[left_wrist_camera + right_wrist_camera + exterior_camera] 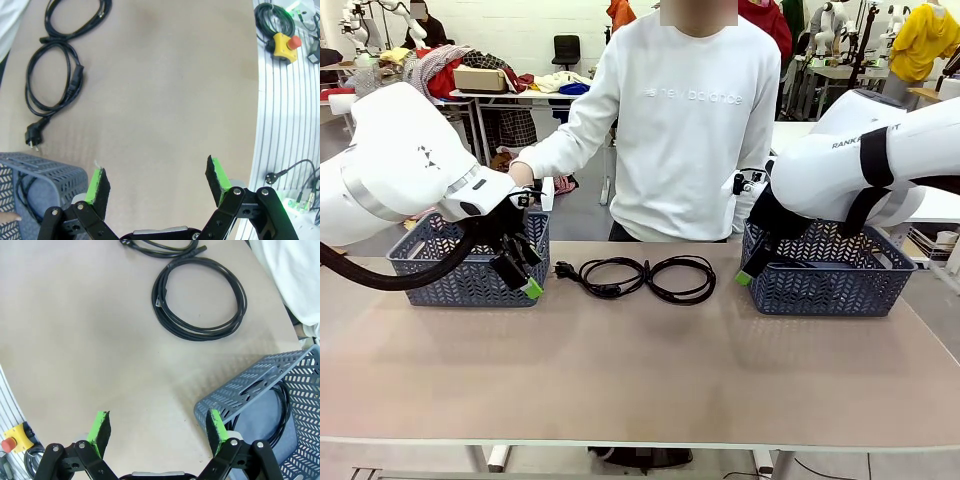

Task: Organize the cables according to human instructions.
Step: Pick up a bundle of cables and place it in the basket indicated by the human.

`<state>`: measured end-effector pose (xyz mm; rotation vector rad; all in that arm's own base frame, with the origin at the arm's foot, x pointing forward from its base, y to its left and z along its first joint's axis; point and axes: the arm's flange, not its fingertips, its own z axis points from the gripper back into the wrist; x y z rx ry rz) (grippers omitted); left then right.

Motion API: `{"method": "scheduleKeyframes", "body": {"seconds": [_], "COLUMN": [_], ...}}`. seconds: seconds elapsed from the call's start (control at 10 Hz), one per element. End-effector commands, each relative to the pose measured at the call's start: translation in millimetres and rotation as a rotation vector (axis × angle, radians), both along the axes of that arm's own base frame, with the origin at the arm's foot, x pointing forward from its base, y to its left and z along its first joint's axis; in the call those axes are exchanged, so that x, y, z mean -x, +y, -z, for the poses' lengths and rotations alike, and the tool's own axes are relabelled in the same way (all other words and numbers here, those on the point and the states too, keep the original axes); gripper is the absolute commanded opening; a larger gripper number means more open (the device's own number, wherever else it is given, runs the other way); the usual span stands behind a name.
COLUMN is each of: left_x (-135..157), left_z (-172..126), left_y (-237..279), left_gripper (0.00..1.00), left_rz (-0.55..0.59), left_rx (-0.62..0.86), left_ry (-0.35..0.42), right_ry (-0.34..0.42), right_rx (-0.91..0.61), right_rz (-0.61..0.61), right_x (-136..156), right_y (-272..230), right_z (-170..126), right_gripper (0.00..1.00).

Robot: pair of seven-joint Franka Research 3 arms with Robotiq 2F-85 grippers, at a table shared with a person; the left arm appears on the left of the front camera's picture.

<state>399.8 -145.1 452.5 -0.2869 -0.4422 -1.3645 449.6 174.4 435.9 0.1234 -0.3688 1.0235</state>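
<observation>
Mid-table I see two cables side by side: left coil (605, 291), right coil (685, 298). Left basket (470, 285) sits to their left, right basket (840, 290) to their right. Left-basket cable (20, 192) and right-basket cable (286, 405) lie inside. Person (690, 130) stands behind the table (640, 380).

First cable (76, 82): thin, black, in a loose flat coil of few turns on the table (640, 380), toward twelve o'clock of its middle, plug end (32, 138) trailing out at nine o'clock. Second cable (200, 335): at three o'clock of the first, touching or nearly so, a rounder flat coil with more turns bunched together. Third cable (20, 195): partly visible inside the left basket (50, 172). Fourth cable (286, 407): curving along the inner wall of the right basket (250, 385).
</observation>
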Motion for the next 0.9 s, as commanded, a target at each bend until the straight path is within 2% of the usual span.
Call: {"method": "scheduleKeyframes", "body": {"seconds": [0.0, 0.2, 0.6, 0.8], "left_x": [0.0, -19.2, -75.4, -100.8], "left_z": [0.0, 1.7, 15.9, 25.6], "left_y": [0.0, -11.5, -50.3, -64.4], "left_gripper": [1.0, 1.0, 1.0, 1.0], "left_rz": [0.0, 0.11, 0.373, 0.47], "left_rx": [0.0, -0.1, -0.299, -0.376], "left_ry": [0.0, -0.032, -0.089, -0.109], "right_ry": [-0.001, -0.001, -0.001, -0.001], "right_rx": [0.006, 0.006, 0.006, 0.006], "right_rz": [0.008, 0.008, 0.008, 0.008], "right_x": [-2.1, -2.1, -2.1, -2.1], "right_y": [1.1, 1.1, 1.1, 1.1], "right_z": [-0.6, -0.6, -0.6, -0.6], "right_gripper": [1.0, 1.0, 1.0, 1.0]}}
